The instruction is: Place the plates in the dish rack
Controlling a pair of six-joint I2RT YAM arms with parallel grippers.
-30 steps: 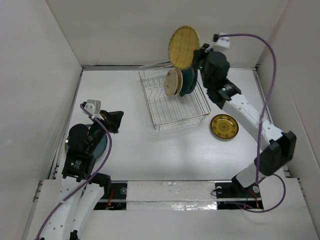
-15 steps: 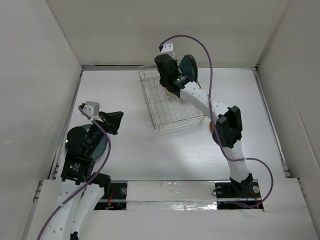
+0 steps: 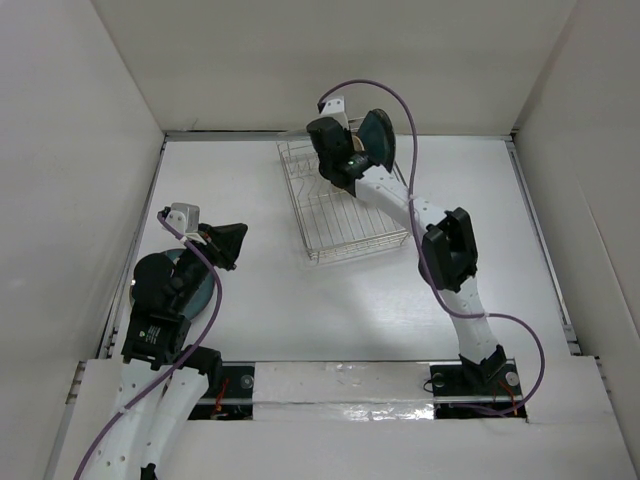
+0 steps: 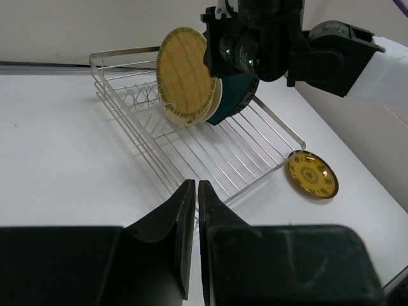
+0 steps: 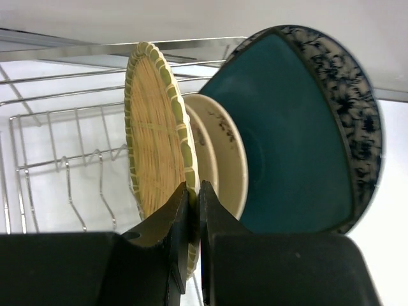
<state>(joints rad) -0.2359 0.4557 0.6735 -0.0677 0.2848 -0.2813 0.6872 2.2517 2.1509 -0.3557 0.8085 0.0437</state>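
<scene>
**Dish rack:** rectangular, thin bright wire with an open grid base and upright looped tines. It stands on the white matte table, far centre.

**Plates in rack, all on edge at the far end, packed close:**
- Yellow plate: round, basket-weave texture, segmented green-yellow rim. Nearest the R wrist cam.
- Cream plate: round, smooth and glossy, small dark marks. Directly behind the yellow one.
- Teal plate: glossy dark face with a band of dark floral pattern along its outer edge. Cannot tell if the band belongs to a separate plate.

**Plates outside rack:**
- Gold plate: round, shiny, patterned centre. It lies flat on the table just beside the rack's right side.
- Round teal plate: flat on the table, mostly hidden under the L arm.

**R fingers:** black, wedge-shaped, pinching the upper side rim of the yellow plate above the rack.

**L fingers:** black, pressed together with nothing between them. They sit well apart from the rack, pointing toward it.
</scene>
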